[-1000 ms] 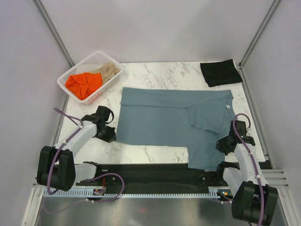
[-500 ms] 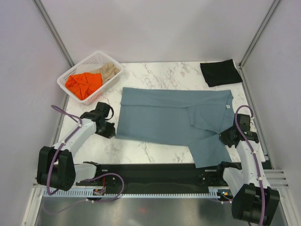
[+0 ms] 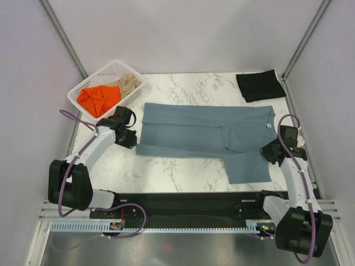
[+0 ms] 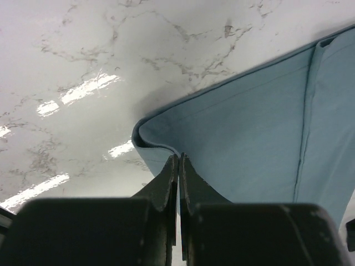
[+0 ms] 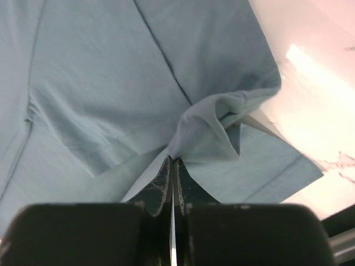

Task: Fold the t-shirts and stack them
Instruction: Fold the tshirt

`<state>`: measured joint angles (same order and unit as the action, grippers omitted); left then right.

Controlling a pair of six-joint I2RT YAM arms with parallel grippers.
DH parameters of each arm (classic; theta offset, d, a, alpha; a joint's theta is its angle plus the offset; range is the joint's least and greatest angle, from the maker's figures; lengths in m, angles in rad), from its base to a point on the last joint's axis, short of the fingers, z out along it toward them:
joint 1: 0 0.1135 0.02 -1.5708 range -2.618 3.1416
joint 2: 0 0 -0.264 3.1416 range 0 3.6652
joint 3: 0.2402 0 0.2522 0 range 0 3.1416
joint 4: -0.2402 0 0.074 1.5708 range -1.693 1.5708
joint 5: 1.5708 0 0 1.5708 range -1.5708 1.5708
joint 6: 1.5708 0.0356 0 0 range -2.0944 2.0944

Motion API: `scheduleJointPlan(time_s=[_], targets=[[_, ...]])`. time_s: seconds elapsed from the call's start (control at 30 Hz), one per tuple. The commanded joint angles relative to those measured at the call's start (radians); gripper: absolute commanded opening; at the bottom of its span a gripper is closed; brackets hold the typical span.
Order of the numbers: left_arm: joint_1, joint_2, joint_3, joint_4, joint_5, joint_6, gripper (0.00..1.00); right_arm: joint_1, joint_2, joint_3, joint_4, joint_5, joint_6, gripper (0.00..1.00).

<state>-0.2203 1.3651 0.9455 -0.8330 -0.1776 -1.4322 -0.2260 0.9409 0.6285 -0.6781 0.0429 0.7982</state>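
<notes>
Basket (image 3: pixel 126 100) near blue-grey t-shirt (image 3: pixel 188 133); black t-shirt (image 3: pixel 259 85) far-right corner.

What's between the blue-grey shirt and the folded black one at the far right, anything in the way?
Nothing visible. The left gripper and right gripper are shut on the blue-grey t-shirt; only bare table separates its far right corner from the black t-shirt. The white basket sits far left, off that line.

Near edge of blue-grey t-shirt (image 3: pixel 188 130) farther back.
</notes>
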Motion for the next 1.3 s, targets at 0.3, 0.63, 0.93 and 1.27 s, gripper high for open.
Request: scheduleJointPlan(time_s=[0.3, 0.63, 0.93, 1.27], targets=[[-0.002, 0.249, 0.243, -0.003, -0.115, 0.038, 0.02, 0.002, 0.24, 0.215, 0.146, 0.006, -0.068, 0.0], [-0.004, 0.439, 0.403, -0.003, -0.122, 0.033, 0.02, 0.002, 0.401, 0.307, 0.213, 0.029, -0.083, 0.0], [-0.01, 0.575, 0.486, -0.005, -0.131, 0.053, 0.02, 0.002, 0.556, 0.298, 0.268, -0.012, -0.116, 0.0], [-0.017, 0.58, 0.547, -0.018, -0.21, 0.065, 0.02, 0.002, 0.546, 0.332, 0.269, 0.008, -0.123, 0.0]])
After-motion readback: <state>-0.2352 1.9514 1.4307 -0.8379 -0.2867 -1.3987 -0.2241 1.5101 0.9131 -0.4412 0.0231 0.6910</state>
